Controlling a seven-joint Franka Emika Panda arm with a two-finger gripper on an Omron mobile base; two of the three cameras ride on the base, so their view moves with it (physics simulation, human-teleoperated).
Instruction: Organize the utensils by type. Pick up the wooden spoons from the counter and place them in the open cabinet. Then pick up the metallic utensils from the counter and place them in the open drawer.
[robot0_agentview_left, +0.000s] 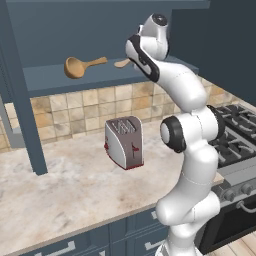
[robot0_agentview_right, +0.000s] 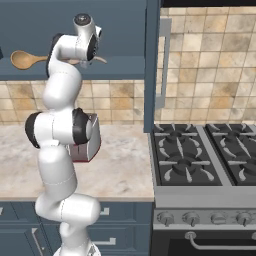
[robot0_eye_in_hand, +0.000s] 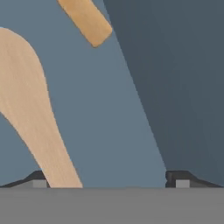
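Note:
Two wooden spoons lie on the shelf of the open cabinet (robot0_agentview_left: 75, 84). The darker one (robot0_agentview_left: 75, 67) rests at the left with its bowl to the left. My hand partly covers the paler one (robot0_agentview_left: 121, 63). In the hand view the pale spoon (robot0_eye_in_hand: 26, 109) runs down past the left fingertip (robot0_eye_in_hand: 38, 180), and the other spoon's handle end (robot0_eye_in_hand: 85, 19) shows at the top. My gripper (robot0_eye_in_hand: 109, 181) reaches into the cabinet over the shelf, open, with nothing gripped. The metallic utensils and the open drawer are out of view.
A silver toaster (robot0_agentview_left: 124, 142) stands on the beige marbled counter (robot0_agentview_left: 65, 190) below my arm. A gas stove (robot0_agentview_right: 205, 155) sits to the right. Open cabinet doors hang edge-on at the left (robot0_agentview_left: 22, 100) and right (robot0_agentview_right: 152, 65) of the shelf.

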